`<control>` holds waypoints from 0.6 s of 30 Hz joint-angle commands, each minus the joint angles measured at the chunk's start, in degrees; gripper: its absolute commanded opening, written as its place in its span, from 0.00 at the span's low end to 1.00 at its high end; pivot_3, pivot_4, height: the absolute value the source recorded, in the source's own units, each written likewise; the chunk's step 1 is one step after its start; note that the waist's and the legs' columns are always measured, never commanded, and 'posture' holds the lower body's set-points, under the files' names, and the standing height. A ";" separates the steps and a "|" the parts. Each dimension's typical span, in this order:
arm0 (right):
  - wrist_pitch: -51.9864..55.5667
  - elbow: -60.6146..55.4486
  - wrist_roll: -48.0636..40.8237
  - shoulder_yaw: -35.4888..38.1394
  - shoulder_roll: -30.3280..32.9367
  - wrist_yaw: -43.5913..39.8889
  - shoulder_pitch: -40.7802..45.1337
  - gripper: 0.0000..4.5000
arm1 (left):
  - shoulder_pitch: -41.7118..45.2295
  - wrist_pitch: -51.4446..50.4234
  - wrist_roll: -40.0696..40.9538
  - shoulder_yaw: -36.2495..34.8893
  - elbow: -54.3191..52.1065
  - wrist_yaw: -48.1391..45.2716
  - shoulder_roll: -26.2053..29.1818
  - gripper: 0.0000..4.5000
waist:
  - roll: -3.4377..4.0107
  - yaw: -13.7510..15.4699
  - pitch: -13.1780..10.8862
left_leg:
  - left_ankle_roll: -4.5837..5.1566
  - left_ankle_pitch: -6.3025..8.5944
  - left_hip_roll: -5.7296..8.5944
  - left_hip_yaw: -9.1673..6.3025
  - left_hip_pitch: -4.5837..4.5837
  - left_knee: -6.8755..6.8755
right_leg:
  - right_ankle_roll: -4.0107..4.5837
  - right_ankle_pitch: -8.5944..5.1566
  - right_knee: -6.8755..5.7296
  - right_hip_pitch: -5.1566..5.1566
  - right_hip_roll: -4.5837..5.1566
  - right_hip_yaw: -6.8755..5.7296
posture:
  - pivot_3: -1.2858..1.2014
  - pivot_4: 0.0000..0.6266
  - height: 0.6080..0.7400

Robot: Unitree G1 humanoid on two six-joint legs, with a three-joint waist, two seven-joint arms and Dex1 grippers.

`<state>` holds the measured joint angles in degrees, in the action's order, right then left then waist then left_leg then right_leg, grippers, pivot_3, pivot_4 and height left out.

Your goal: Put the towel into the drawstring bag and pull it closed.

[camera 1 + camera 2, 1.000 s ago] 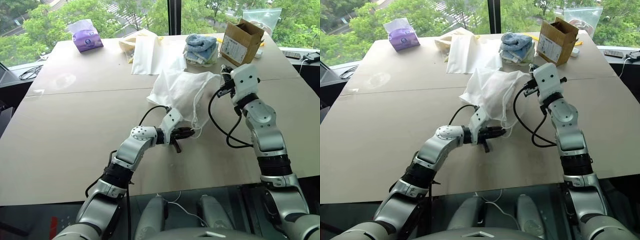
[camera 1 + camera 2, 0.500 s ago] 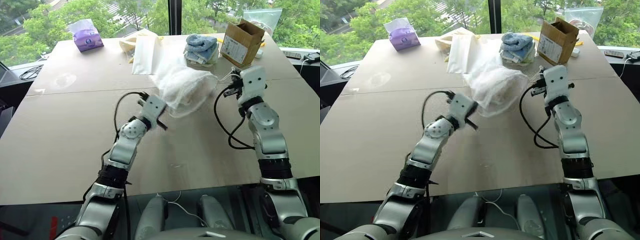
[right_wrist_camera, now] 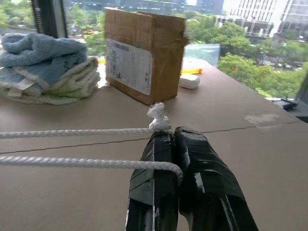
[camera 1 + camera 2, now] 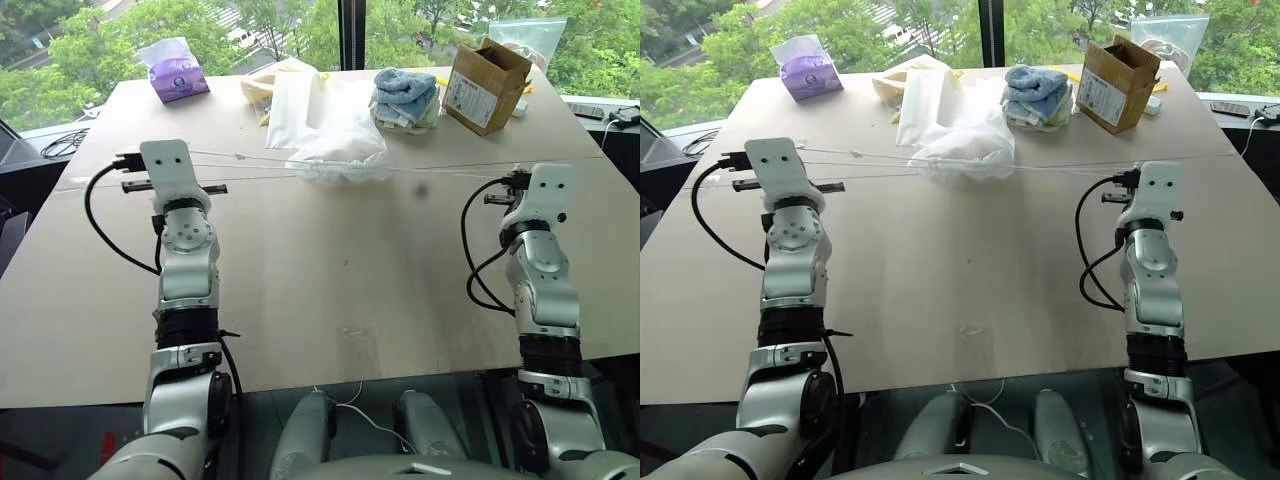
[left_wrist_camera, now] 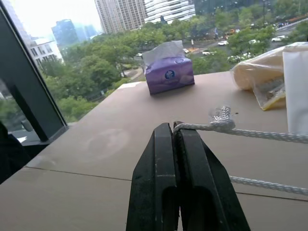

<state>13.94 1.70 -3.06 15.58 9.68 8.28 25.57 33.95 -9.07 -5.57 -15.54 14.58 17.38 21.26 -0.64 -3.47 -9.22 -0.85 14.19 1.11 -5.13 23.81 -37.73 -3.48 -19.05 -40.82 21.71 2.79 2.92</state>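
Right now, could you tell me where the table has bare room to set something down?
The wide near stretch between the left gripper and right gripper, below the taut cords, is bare. The far edge is crowded: tissue box, drawstring bag, stacked cloths, cardboard box.

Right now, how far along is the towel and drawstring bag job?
Nearly done, it seems. The drawstring bag sits bunched into a plump bundle on the table, so the towel is presumably inside, though I can't make it out. In hand: the left gripper and right gripper are each shut on a cord, stretched taut to either side. Left: confirm the mouth is fully cinched, then let go.
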 commanded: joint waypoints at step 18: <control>-0.74 -5.92 -16.24 5.85 6.12 -8.26 -4.66 0.00 | -1.79 4.24 14.20 1.93 0.99 -17.95 -1.57 0.01 | 0.00 0.03 0.01 | 0.00 0.00 0.08 0.01 0.02 0.02 | 0.00 0.00 0.03 0.00 0.01 -0.02 | 0.52 0.24 1.00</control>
<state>12.66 1.07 -15.28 22.38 13.14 8.39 22.39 33.50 -6.86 5.07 -15.18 19.28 8.03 19.32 -0.65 -3.44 -9.21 -0.85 14.18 1.19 -5.11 23.83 -37.71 -3.48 -19.05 -40.79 21.71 2.80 2.91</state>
